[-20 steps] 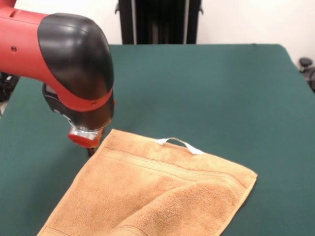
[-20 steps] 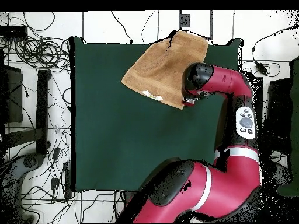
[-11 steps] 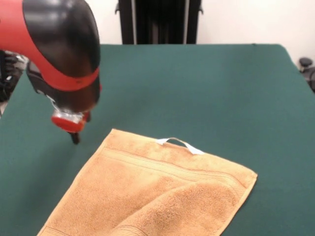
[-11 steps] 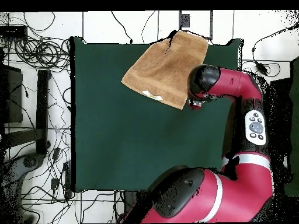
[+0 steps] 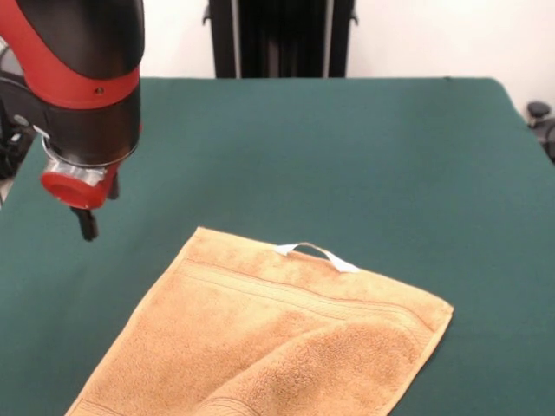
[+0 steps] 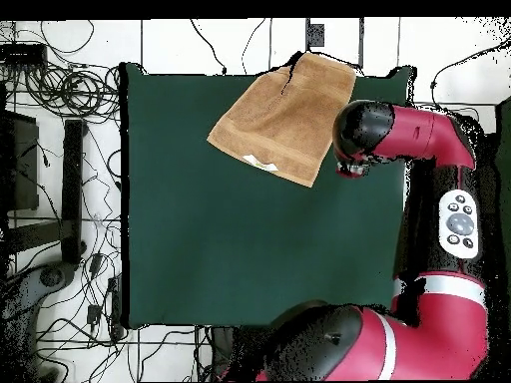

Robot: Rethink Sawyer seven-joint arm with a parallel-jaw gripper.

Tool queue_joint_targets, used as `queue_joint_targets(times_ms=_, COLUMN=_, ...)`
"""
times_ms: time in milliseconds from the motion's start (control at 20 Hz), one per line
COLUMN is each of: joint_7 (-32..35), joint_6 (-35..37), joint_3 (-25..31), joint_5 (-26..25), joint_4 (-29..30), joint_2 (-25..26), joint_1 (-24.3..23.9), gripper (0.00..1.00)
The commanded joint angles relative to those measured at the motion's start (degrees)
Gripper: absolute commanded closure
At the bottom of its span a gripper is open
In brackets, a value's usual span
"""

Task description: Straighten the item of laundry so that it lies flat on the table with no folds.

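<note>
Hanging pincer (image 5: pixel 87 224) touches nothing

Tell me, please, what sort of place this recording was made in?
Probably a robotics lab: a red and black robot arm works at a green-covered table, and loose cables sprawl over the tiled floor beside it.

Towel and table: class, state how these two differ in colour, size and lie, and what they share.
The towel is golden-tan; the table is dark green. The towel covers only a small part near one edge; the table is far larger. The towel lies askew with a fold across it; the table's cloth lies smooth. Both are roughly rectangular with a cloth surface.
</note>
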Motion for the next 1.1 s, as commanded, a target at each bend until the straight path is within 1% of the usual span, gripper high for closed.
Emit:
queue_joint_targets(times_ms=50, joint_7=-21.28, joint_6=-6.16, joint_3=9.6, joint_5=-4.69, joint_4=11.18, joint_2=0.59, joint_1=0.04, gripper=0.0)
queue_joint_targets(times_ms=250, joint_7=-16.96, joint_6=-7.2, joint_3=9.29, joint_5=-4.45, joint_4=12.45, joint_2=0.24, joint_1=-0.23, gripper=0.0)
queue_joint_targets(times_ms=350, joint_7=-12.45, joint_6=-7.56, joint_3=8.69, joint_5=-3.86, joint_4=12.82, joint_2=0.29, joint_1=-0.21, gripper=0.0)
queue_joint_targets(times_ms=450, joint_7=-7.36, joint_6=-5.91, joint_3=7.41, joint_5=-3.13, joint_4=12.22, joint_2=0.6, joint_1=0.4, gripper=0.0)
queue_joint_targets(times_ms=750, joint_7=4.74, joint_6=-3.88, joint_3=6.02, joint_5=1.45, joint_4=13.39, joint_2=1.68, joint_1=-0.15, gripper=0.0)
queue_joint_targets(times_ms=900, joint_7=8.49, joint_6=-0.81, joint_3=5.25, joint_5=3.91, joint_4=12.81, joint_2=2.5, joint_1=-0.09, gripper=0.0)
queue_joint_targets(times_ms=1100, joint_7=10.71, joint_6=-0.94, joint_3=5.09, joint_5=6.66, joint_4=11.84, joint_2=3.44, joint_1=-0.44, gripper=0.0)
